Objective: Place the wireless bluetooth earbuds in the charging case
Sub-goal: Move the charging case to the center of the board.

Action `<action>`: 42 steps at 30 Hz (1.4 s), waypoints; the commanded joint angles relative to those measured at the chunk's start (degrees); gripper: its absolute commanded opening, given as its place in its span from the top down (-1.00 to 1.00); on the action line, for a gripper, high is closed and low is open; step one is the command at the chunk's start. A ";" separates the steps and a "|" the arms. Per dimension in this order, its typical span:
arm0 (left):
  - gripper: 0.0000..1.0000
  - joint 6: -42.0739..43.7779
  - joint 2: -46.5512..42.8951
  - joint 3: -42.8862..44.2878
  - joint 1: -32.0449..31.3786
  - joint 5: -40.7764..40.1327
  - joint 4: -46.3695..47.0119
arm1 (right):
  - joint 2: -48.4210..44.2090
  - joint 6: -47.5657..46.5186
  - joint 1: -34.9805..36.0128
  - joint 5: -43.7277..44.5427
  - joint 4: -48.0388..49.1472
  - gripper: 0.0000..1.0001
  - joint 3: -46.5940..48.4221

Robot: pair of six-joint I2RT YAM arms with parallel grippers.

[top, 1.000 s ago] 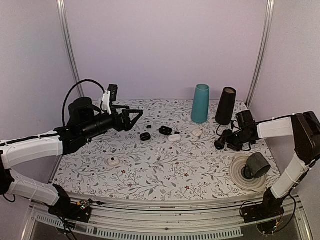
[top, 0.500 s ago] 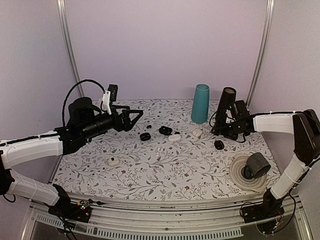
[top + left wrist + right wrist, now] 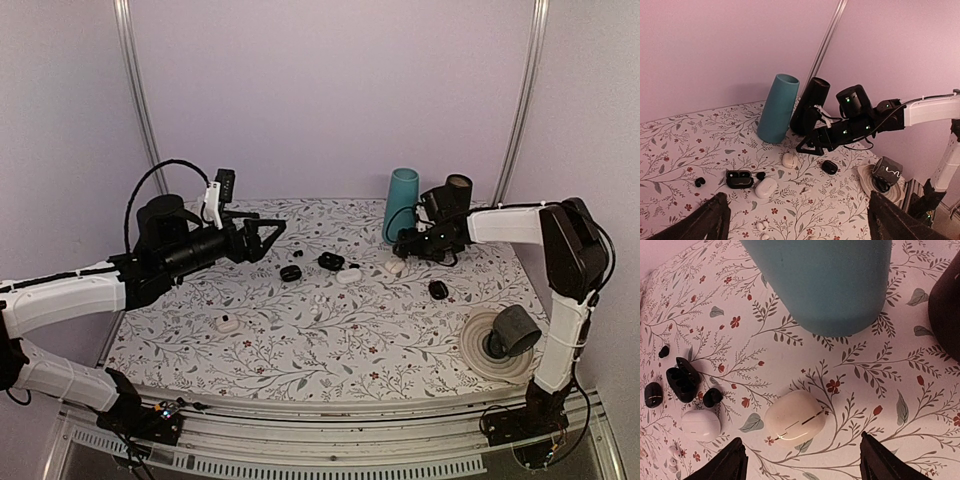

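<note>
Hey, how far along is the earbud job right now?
Done: nothing visible; black earbud and white earbuds lie loose outside the open black case. In hand: nothing; right gripper hangs open over the cream case, left gripper open. Left: seemingly every insertion.

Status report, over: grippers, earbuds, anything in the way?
Left gripper open, empty, hovering. Right gripper open over closed cream case. Earbuds loose on table. Teal cup close behind that case.
</note>
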 commanded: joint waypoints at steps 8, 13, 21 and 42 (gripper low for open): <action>-0.92 -0.90 -1.28 -0.77 0.95 0.70 -0.50 | 11.13 -3.97 3.71 4.79 -4.88 -0.49 10.50; -0.92 -0.93 -1.05 -0.74 0.91 0.68 -0.56 | 14.01 -5.64 5.73 7.65 -6.03 -0.43 11.96; -0.92 -1.00 -0.47 -0.55 0.93 0.84 -0.41 | 14.74 -7.63 8.12 11.77 -6.98 -0.31 11.88; -0.92 0.55 -0.79 -2.39 0.91 2.11 3.02 | 11.74 -7.10 8.25 9.70 -5.22 0.20 9.59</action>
